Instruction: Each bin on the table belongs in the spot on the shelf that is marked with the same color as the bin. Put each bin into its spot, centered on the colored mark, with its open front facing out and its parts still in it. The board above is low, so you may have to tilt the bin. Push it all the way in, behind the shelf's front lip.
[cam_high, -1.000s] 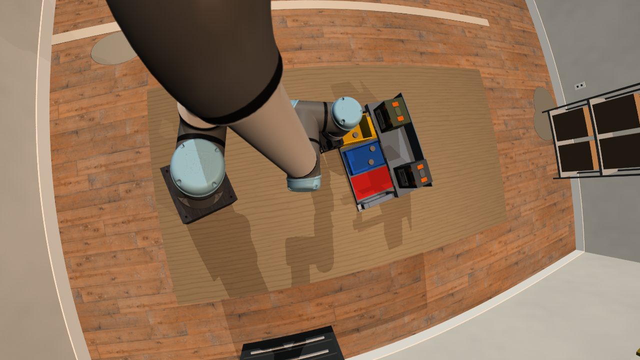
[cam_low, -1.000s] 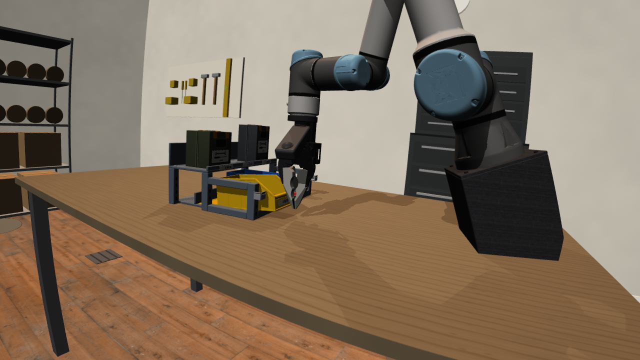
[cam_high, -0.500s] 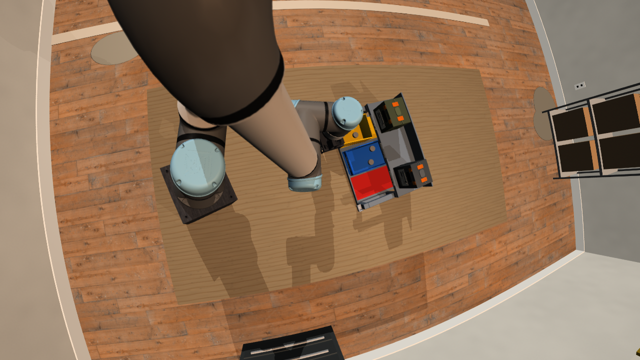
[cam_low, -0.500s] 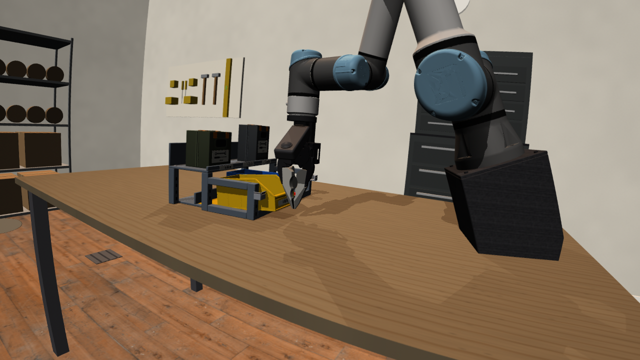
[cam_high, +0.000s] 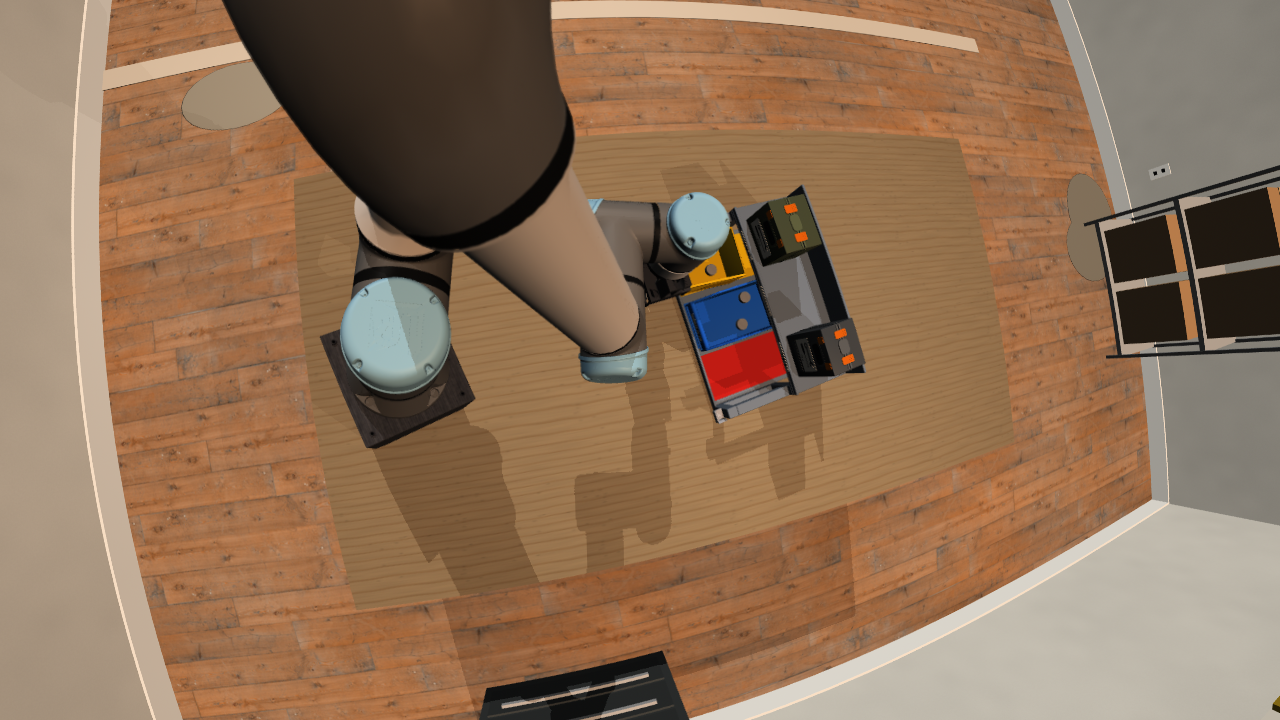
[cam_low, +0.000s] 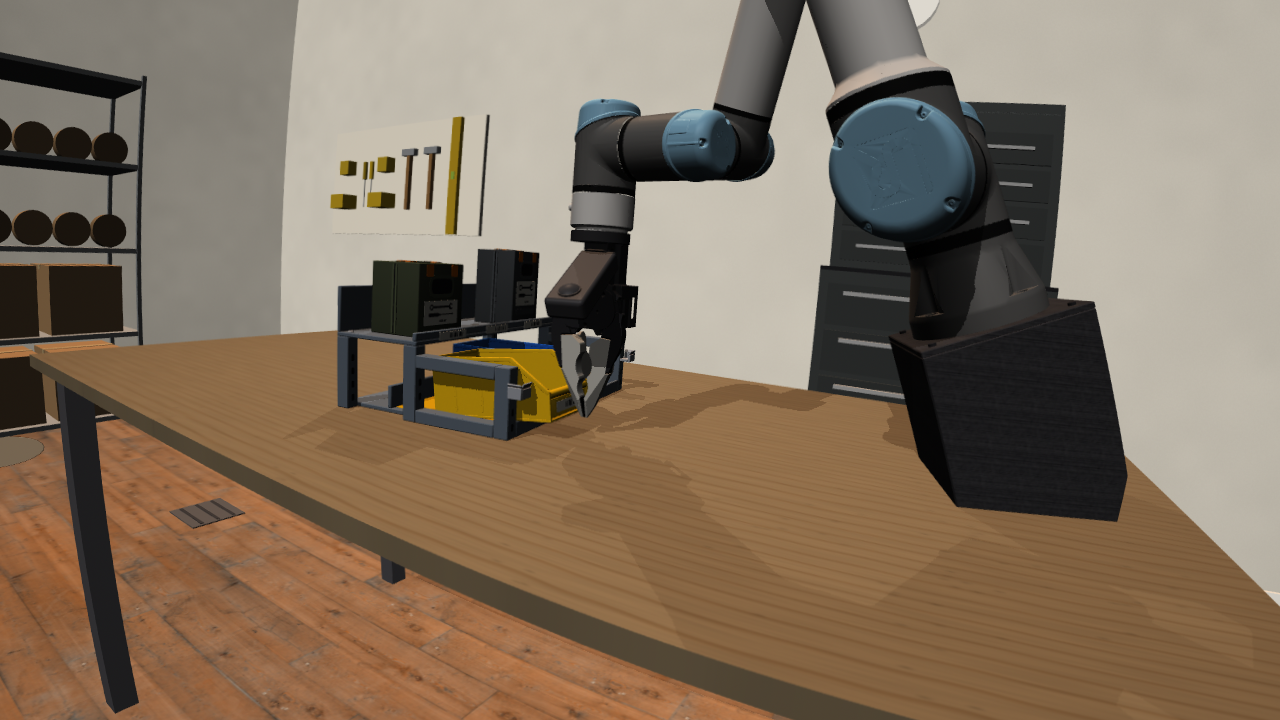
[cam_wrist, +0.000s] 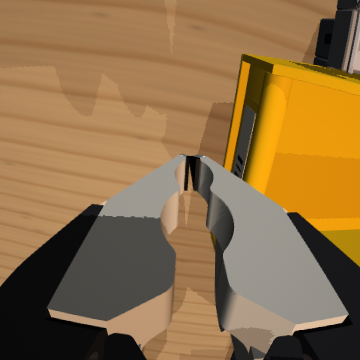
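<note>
The grey shelf holds three bins side by side. The yellow bin is at the end nearest the exterior camera, with a round grey part showing in it. In the exterior view its labelled front reaches out past the shelf's end post. The blue bin is in the middle with round grey parts. The red bin is at the other end; I see no parts in it. My gripper is shut and empty, low beside the yellow bin's front. Colored marks are hidden.
A green toolbox and a dark grey toolbox stand on the shelf's raised rear board. The shelf's end frame stands close beside the yellow bin. The arm's base block is at the other side of the table.
</note>
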